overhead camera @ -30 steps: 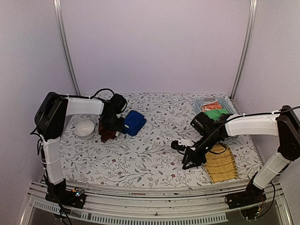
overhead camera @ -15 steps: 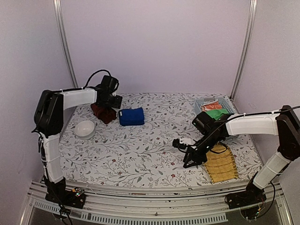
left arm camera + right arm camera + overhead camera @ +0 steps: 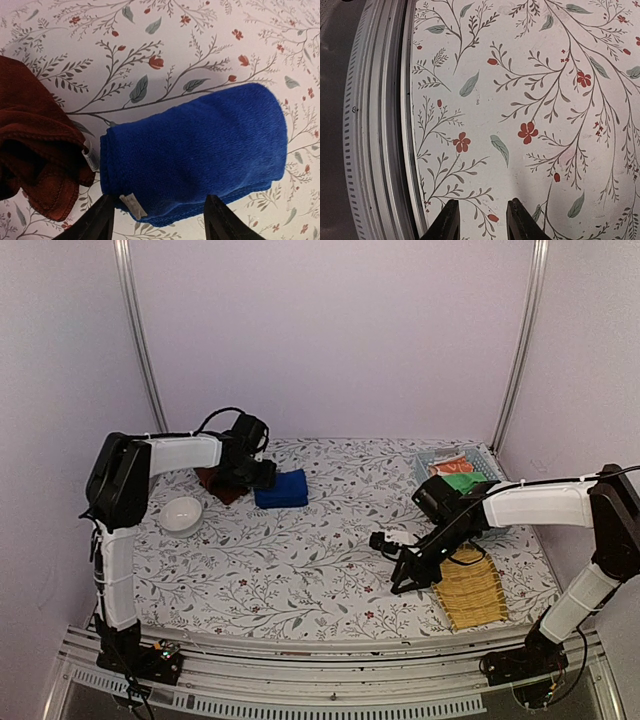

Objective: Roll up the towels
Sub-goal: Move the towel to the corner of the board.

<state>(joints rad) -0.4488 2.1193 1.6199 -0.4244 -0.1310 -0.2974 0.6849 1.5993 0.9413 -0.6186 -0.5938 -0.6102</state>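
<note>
Overhead, the light is soft and even, falling from above with a lilac cast on the walls (image 3: pixel 330 340). The arms throw only pale shadows on the tablecloth (image 3: pixel 300 540), whose fine print blurs slightly. The left wrist view is sharp and saturated on the blue towel (image 3: pixel 195 150), with dark folds in the brown towel (image 3: pixel 35 145) and the left gripper (image 3: pixel 159 202) dim and soft at the bottom edge. The right wrist view is bright, greyer at lower centre and dark at left, where the lens bows the rail (image 3: pixel 380 125).
</note>
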